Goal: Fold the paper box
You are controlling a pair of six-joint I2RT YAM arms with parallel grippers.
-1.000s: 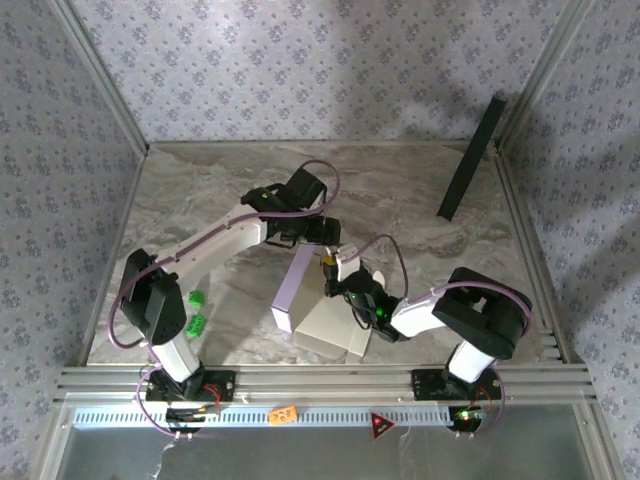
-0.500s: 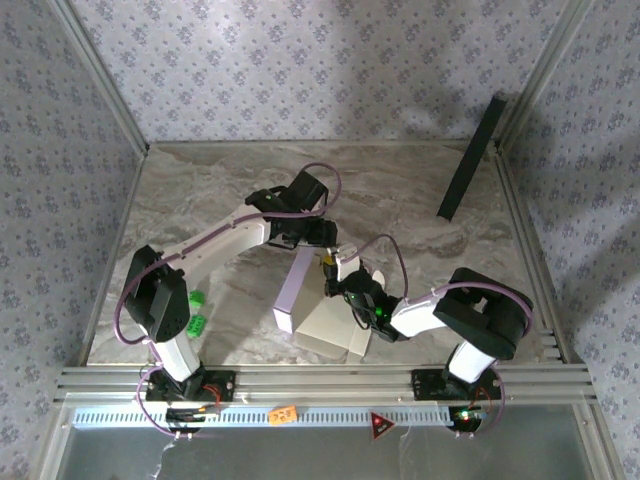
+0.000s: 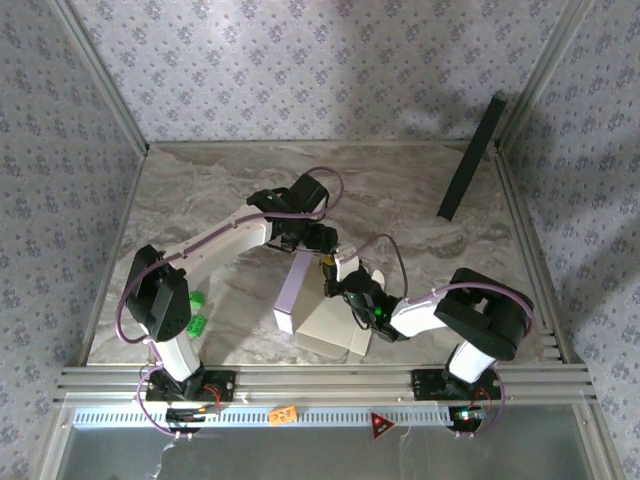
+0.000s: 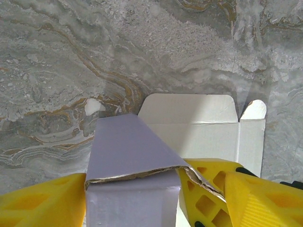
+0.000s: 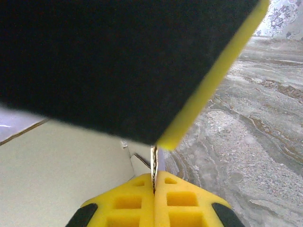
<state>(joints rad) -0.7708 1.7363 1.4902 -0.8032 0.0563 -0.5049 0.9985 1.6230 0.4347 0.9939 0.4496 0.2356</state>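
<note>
where the marbled table (image 3: 190, 200) nears its front edge, the paper box (image 3: 322, 322) is found half folded between the two arms: its beige inner face is spread flat, and a lavender panel is raised along its left side. the far end of that panel is met by the left gripper (image 3: 312, 246), which is reached in from the far left. in the left wrist view the lavender panel of the box (image 4: 128, 146) is seen running up between the gripper's (image 4: 132, 195) yellow fingers (image 4: 42, 201), which are set wide apart, one against each long edge; whether the panel is squeezed or merely straddled cannot be told. beyond it the beige flaps are laid out on the stone. the right gripper (image 3: 340, 285) is placed just right of the raised panel, over the beige face. in the right wrist view its jaws (image 5: 154, 187) are pressed together on a thin upright edge of cardboard, with the beige sheet (image 5: 57, 156) spread to their left. a long black panel (image 3: 470, 160) is leaned in the far right corner, and small green blocks (image 3: 196, 311) are left beside the left arm's base
</note>
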